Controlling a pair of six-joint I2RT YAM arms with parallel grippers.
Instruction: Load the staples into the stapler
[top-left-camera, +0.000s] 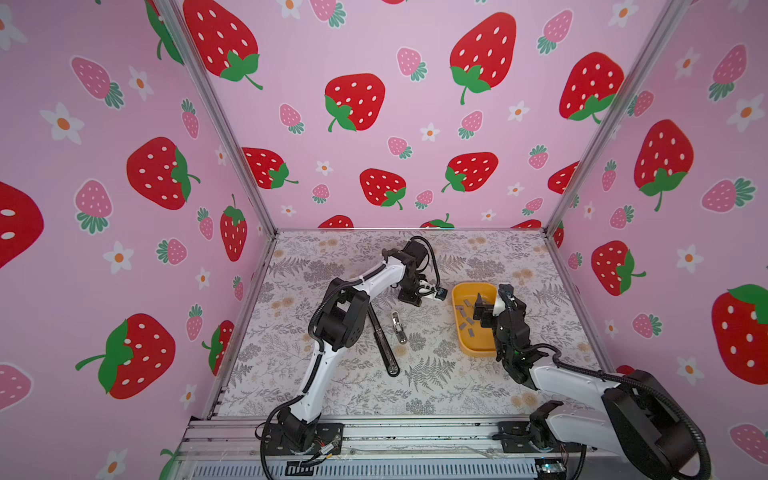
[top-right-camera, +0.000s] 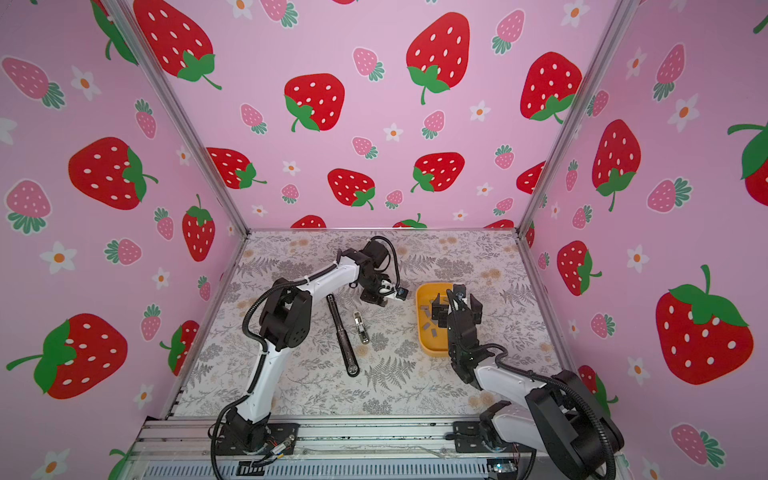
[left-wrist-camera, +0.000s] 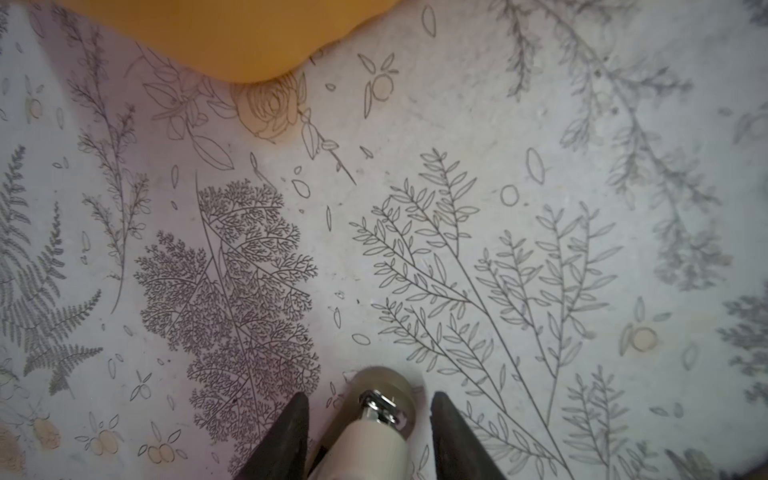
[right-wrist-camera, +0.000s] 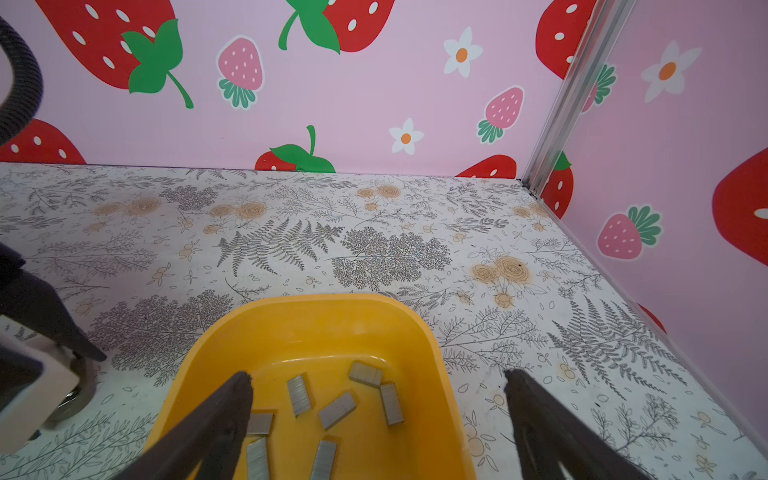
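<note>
The left arm rises from the front rail, bends at the elbow and stretches toward the back. Its wrist folds sharply so that the left tool points down at the worktop, near the yellow tray. In the left wrist view its two dark fingers stand on either side of a cream stapler, whose metal-tipped end is down at the worktop. Thin gaps show beside the stapler at the fingertips, but whether the tool presses on it further back cannot be told.

The right arm comes in from the front right corner, its forearm running left and its wrist turned toward the back over the tray. The right tool is spread wide and holds nothing. One finger hangs inside the tray, the other beyond its rim over the bare worktop.

The staples lie loose on the tray's floor — short grey strips pointing different ways.

Between the arms, a long black stapler and a small silver metal piece lie flat on the worktop — apart from both tools.
</note>
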